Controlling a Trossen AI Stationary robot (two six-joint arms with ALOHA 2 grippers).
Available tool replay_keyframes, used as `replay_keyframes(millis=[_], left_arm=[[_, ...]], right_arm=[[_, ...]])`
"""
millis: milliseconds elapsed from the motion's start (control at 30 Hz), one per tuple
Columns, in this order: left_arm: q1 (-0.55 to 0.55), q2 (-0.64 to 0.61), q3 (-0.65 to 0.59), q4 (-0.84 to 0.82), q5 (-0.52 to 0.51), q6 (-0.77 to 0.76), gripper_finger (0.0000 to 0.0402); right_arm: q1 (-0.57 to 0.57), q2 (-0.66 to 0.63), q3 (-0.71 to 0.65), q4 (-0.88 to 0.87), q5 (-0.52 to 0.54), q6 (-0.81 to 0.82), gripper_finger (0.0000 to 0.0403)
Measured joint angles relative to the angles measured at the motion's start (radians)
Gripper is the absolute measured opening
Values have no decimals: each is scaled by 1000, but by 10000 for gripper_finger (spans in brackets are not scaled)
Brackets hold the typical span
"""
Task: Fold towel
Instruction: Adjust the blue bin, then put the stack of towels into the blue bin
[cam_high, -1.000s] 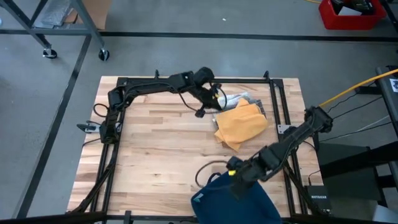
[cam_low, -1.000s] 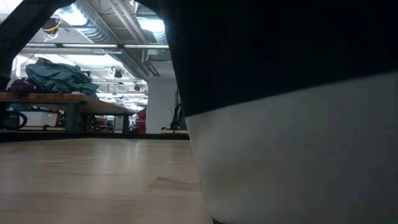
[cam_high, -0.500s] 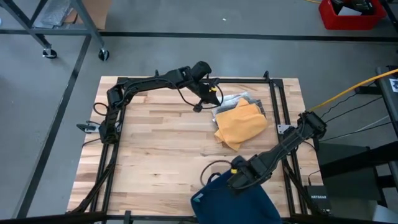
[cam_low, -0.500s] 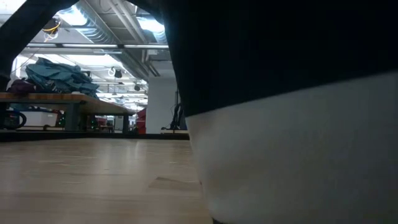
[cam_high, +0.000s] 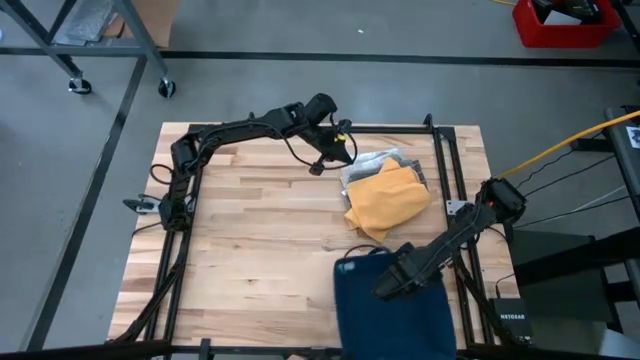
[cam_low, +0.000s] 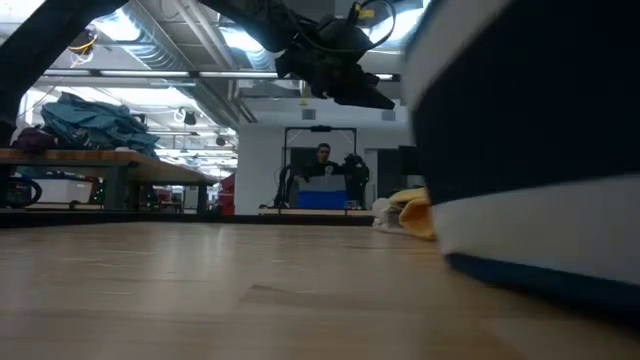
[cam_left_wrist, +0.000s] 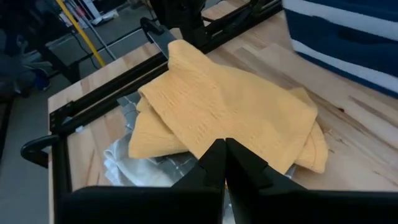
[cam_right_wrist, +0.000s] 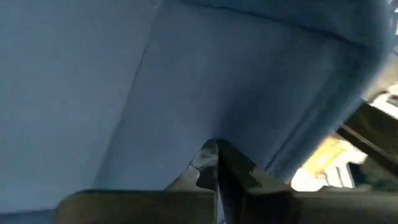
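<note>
- Here, at far left in the high view, we see the left arm's base at the edge of the wooden table (cam_high: 250, 250), with the arm reaching along the far side.
- Next comes the left gripper (cam_high: 318, 170), raised above the table just beside the cloth pile; in the left wrist view its fingers (cam_left_wrist: 214, 163) are pressed together and hold nothing.
- To its right we find the orange towel (cam_high: 388, 200), crumpled on the far right part of the table and lying on top of a grey-white cloth (cam_high: 375, 161).
- Nearer the front edge stands a tall dark blue fabric bag with white stripes.
- Over the blue bag sits the right gripper (cam_high: 388, 290); its fingers (cam_right_wrist: 214, 163) are pressed together against the blue fabric, though we cannot tell whether cloth is pinched between them.
- Farthest right is the right arm's base beside the table frame.
</note>
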Motion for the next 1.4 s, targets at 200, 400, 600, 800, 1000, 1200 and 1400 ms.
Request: replay_keyframes(millis=[200, 400, 600, 800, 1000, 1200, 1400], left_arm=[[1, 0, 0, 3, 17, 12, 1], [-6, 1, 0, 25, 198, 85, 1], [-51, 58, 1, 197, 217, -4, 1], [-82, 117, 1, 271, 87, -111, 1], [-86, 174, 1, 236, -55, -235, 1], [-135, 244, 1, 246, -58, -210, 1], [-194, 318, 1, 325, -211, -145, 1]], right_arm=[[65, -47, -91, -13, -77, -41, 5], [175, -149, -107, -31, -76, 201, 5], [250, -242, -56, -6, 119, 478, 5], [287, -269, 19, -7, 368, 553, 5], [285, -270, 70, -7, 479, 550, 5], [285, -270, 78, -4, 537, 556, 5], [284, -270, 78, 19, 537, 560, 5]])
